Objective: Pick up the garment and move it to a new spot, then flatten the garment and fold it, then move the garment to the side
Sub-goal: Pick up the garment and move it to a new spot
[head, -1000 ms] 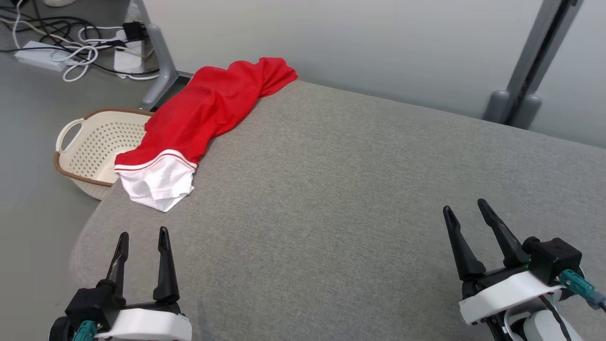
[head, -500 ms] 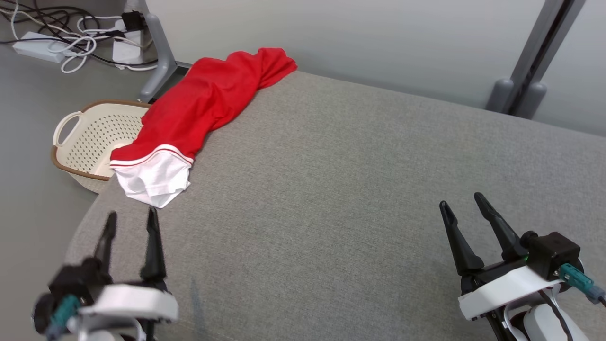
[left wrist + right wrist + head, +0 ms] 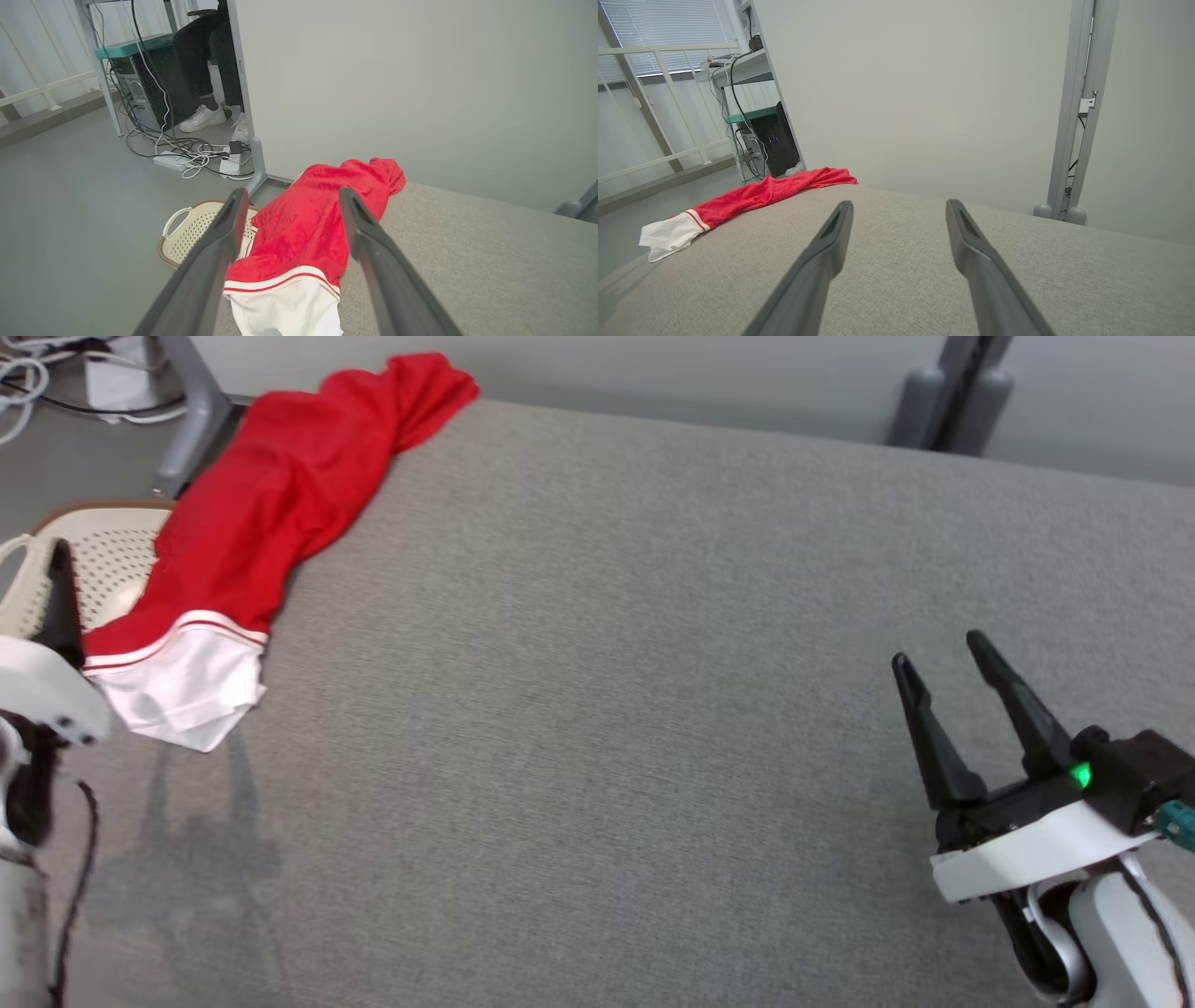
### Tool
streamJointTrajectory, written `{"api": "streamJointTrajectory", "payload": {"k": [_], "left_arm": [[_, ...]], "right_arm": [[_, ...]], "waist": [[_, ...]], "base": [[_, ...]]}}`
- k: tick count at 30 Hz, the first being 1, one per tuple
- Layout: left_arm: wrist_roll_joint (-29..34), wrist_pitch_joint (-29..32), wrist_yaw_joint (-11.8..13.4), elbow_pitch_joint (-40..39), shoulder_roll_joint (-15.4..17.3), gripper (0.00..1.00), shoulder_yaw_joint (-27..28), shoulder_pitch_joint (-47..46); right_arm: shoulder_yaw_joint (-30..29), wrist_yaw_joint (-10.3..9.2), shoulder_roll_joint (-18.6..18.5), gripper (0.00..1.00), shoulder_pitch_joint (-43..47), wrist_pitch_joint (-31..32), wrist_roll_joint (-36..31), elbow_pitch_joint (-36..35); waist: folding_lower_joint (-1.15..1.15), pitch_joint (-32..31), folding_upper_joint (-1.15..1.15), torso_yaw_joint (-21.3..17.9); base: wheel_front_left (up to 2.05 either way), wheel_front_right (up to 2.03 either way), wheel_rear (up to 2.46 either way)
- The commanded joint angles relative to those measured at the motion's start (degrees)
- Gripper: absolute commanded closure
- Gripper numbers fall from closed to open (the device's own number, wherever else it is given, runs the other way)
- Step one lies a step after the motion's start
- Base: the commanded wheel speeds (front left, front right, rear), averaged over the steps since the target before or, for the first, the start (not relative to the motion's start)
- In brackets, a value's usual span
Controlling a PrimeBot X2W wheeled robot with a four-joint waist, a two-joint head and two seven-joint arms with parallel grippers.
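A: Shifted since the earlier frame is the left gripper (image 3: pixel 293 195), which has been carried out to the left edge of the head view. The head camera has also been turned, so the whole scene is seen displaced. Is anything held?

B: Nothing is held. Its two dark fingers (image 3: pixel 219 252) are spread wide. In the left wrist view the garment (image 3: pixel 252 513) is framed between them, further off, and no contact is seen.

A: Where is the garment found?

B: It is laid as a long crumpled strip along the far left edge of the grey padded surface (image 3: pixel 607 663). Most of it is red. A white end, bordered by a red-and-white stripe, is turned nearest the robot.

A: What is seen beside it?

B: A cream perforated basket (image 3: pixel 187 233) with a brown rim is set on the floor, just beside that edge.

A: And the right gripper (image 3: pixel 938 651)?

B: It is held over the near right part of the surface, well apart from the garment, with its fingers parted and nothing between them.
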Motion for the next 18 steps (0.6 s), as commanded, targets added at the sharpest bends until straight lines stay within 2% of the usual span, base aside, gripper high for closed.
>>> {"api": "streamJointTrajectory", "payload": {"k": [1, 7, 13, 18], "left_arm": [[-0.8, 0.8, -0.5, 1.6, 0.6, 0.00, 0.5, -1.6], [-4.3, 4.4, -1.5, 13.1, 4.7, 0.00, 3.3, -9.1], [-5.5, 6.7, -2.3, 24.6, 7.5, 0.00, 3.7, -14.2], [-6.2, 10.4, -2.9, 34.1, 7.9, 0.00, 2.9, -15.7]], "right_arm": [[-0.2, 0.01, -0.7, 0.00, -0.9, -0.1, 0.3, -0.7], [-1.0, 0.01, -3.0, 0.00, -3.4, -0.1, 1.8, -5.4], [-1.5, 0.01, -5.0, 0.00, -5.2, 0.3, 2.3, -9.0], [-1.8, 0.01, -5.3, 0.00, -5.4, 0.3, 2.4, -10.1]], "waist": [[0.00, 2.7, 0.00, -2.5], [0.00, 8.0, 0.00, -7.0], [0.00, 12.9, 0.00, -10.5], [0.00, 15.0, 0.00, -12.2]], "base": [[0.00, 0.00, 0.00], [0.00, 0.00, 0.00], [0.00, 0.00, 0.00], [0.00, 0.00, 0.00]]}}
